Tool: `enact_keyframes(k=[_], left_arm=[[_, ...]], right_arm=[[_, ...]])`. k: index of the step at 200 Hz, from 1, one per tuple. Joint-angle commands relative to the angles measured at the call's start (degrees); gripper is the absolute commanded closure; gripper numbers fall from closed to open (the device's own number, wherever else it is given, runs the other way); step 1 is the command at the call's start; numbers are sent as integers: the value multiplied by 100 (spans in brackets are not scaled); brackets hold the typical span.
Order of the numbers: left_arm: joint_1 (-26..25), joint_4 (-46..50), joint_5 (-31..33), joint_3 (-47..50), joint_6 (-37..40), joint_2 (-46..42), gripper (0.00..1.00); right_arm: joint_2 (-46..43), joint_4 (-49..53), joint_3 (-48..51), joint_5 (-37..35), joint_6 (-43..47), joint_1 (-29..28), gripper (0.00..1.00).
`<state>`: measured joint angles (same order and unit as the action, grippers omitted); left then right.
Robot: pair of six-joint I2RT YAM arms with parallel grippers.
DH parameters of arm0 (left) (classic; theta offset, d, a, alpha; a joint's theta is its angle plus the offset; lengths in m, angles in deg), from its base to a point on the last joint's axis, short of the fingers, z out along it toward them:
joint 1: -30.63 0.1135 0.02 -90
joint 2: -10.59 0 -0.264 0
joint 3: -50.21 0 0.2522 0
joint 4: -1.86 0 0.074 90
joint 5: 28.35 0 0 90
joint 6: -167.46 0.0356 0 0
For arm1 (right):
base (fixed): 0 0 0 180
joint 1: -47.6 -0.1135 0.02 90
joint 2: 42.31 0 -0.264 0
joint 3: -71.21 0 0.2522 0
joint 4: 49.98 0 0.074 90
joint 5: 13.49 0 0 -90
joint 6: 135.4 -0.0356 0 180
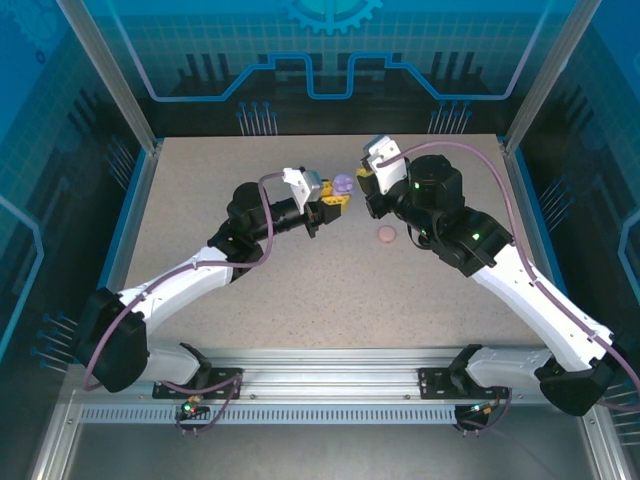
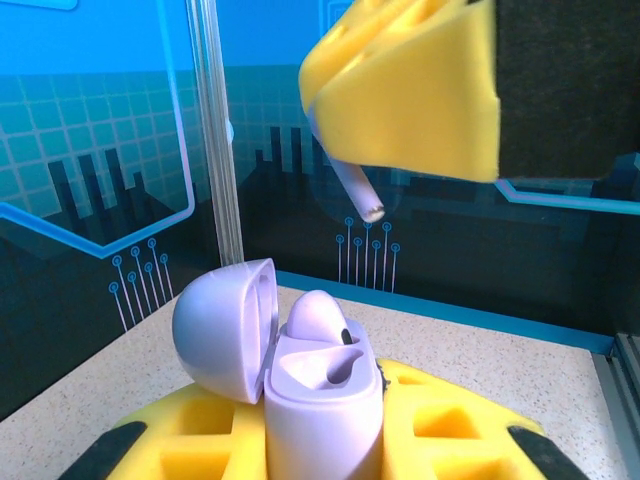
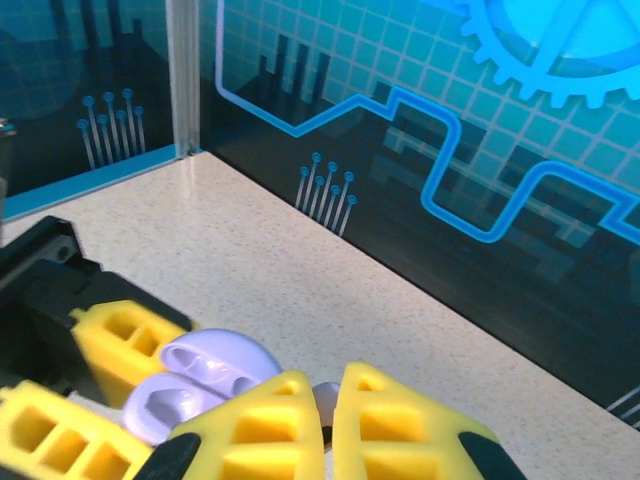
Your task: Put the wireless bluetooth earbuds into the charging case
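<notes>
Centre of the top view: the left end effector (image 1: 335, 203) grips the open lilac plastic charging case (image 2: 322, 400) upright as a steady target, with one lilac earbud (image 2: 315, 315) seated. The right end effector (image 3: 328, 425) pinches the second stemmed earbud (image 2: 358, 192) just above, stem down for insertion.

Bright even light; faint shadows on table (image 1: 300, 290); glare on corner post (image 2: 212, 130); near foreground soft.

Left end effector (image 1: 338, 201) clamped shut, right end effector (image 1: 366, 180) clamped shut, tips facing, nearly meeting.
</notes>
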<state>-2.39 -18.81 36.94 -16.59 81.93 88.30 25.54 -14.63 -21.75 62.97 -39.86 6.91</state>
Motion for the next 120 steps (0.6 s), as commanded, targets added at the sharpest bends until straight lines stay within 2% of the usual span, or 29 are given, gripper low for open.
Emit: enact_keyframes(k=[1,120], left_arm=[[-10,-246,-12,-235,-34,-11,100],[-3,-222,-35,-286,-78,-19,100]], right_arm=[[-71,39,-54,463,-190,78,98],[194,-228,-43,790,-306,72,99]])
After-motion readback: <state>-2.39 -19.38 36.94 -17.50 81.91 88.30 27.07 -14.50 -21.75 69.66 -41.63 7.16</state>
